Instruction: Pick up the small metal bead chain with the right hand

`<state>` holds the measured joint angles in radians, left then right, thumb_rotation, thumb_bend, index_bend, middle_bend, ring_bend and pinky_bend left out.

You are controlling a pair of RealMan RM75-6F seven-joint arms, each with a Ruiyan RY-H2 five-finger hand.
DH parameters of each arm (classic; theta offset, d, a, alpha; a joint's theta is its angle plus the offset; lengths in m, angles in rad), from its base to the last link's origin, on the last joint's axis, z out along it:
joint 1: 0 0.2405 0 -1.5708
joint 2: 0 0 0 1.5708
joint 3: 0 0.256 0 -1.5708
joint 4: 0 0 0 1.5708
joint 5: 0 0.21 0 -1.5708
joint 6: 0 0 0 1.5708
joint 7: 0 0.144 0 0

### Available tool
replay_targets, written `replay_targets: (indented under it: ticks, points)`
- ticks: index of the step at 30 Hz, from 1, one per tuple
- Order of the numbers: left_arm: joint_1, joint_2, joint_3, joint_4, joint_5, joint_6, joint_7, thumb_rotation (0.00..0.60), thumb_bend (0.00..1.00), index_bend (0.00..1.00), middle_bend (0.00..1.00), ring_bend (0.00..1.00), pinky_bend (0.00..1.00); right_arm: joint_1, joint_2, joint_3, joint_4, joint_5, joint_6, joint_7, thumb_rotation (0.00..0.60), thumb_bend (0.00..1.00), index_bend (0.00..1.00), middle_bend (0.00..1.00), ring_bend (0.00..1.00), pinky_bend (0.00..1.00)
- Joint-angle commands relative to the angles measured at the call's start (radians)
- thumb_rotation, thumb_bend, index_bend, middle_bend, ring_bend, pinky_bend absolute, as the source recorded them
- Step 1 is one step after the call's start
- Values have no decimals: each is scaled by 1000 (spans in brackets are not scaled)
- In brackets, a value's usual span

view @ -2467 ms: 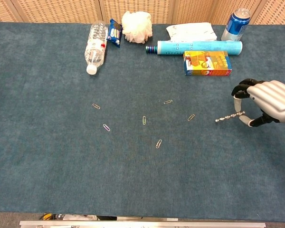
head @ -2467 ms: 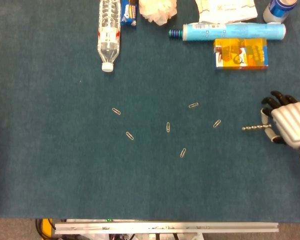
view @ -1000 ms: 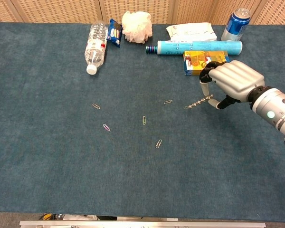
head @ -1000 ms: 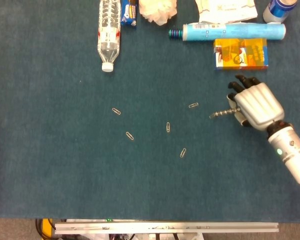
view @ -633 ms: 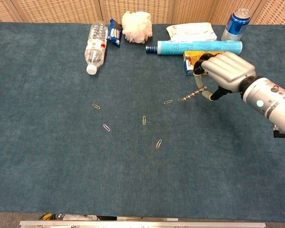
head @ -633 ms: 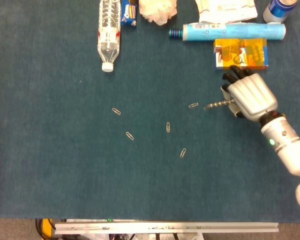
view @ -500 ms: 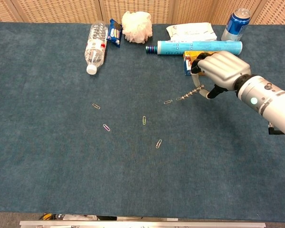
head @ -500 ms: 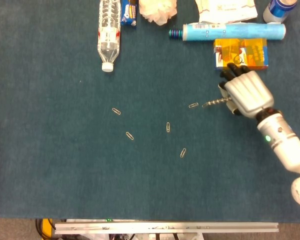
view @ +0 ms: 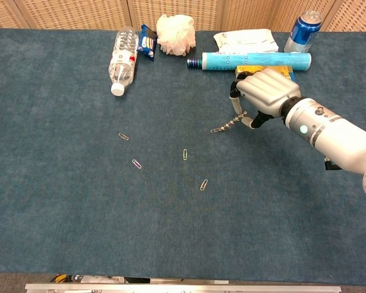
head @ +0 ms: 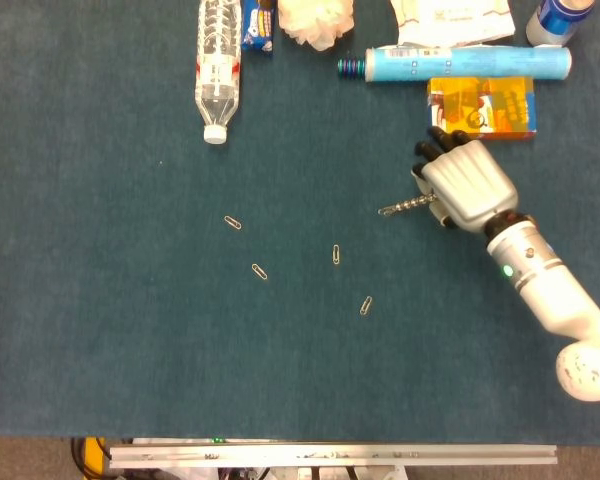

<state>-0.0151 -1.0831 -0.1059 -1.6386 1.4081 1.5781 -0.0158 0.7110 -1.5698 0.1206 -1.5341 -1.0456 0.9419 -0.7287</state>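
The small metal bead chain (head: pixel 405 207) sticks out leftward from my right hand (head: pixel 463 183), which pinches its right end between curled fingers. In the chest view the chain (view: pixel 227 126) slopes down to the left from the hand (view: pixel 263 91), and its free tip hangs at a paper clip on the blue cloth. The hand sits just in front of the orange box (head: pixel 485 103). No left hand shows in either view.
Paper clips (head: pixel 336 254) lie scattered mid-table. Along the far edge are a water bottle (head: pixel 218 65), a snack packet (head: pixel 258 25), a white loofah (head: pixel 317 20), a blue tube (head: pixel 460 65), papers (view: pixel 246 40) and a can (view: pixel 304 30).
My right hand has carried the chain from the table's right edge leftward and a little farther back, to in front of the orange box. The chain's tip now reaches a paper clip.
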Motion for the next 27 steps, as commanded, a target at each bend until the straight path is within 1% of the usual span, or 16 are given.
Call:
replay_targets:
  ticks: [1, 7, 15, 23, 26, 27]
  points:
    - [1, 1, 0, 0, 1, 1, -2, 600, 0, 255, 158, 224, 291, 5, -4, -2, 1, 2, 2, 1, 600, 323, 587, 286, 132, 248]
    - [3, 2, 0, 1, 2, 3, -5, 600, 0, 255, 158, 224, 293, 3, 10, -13, -10, -3, 23, 8, 600, 323, 587, 286, 132, 248]
    - [-2, -3, -1, 2, -4, -7, 10, 600, 0, 256, 158, 224, 298, -39, 75, -49, -59, -37, 84, 33, 600, 322, 587, 286, 132, 248]
    - [-9, -10, -1, 2, -8, -20, 33, 600, 0, 256, 158, 224, 299, -80, 97, -92, -42, -61, 99, 80, 600, 322, 587, 286, 132, 248]
    - [-11, -13, 0, 3, -9, -24, 38, 600, 0, 256, 158, 224, 299, -94, 105, -100, -38, -62, 105, 92, 600, 315, 586, 286, 132, 248]
    - [-11, -13, 0, 3, -9, -25, 39, 600, 0, 256, 158, 224, 299, -98, 107, -103, -36, -65, 107, 97, 600, 310, 573, 286, 132, 248]
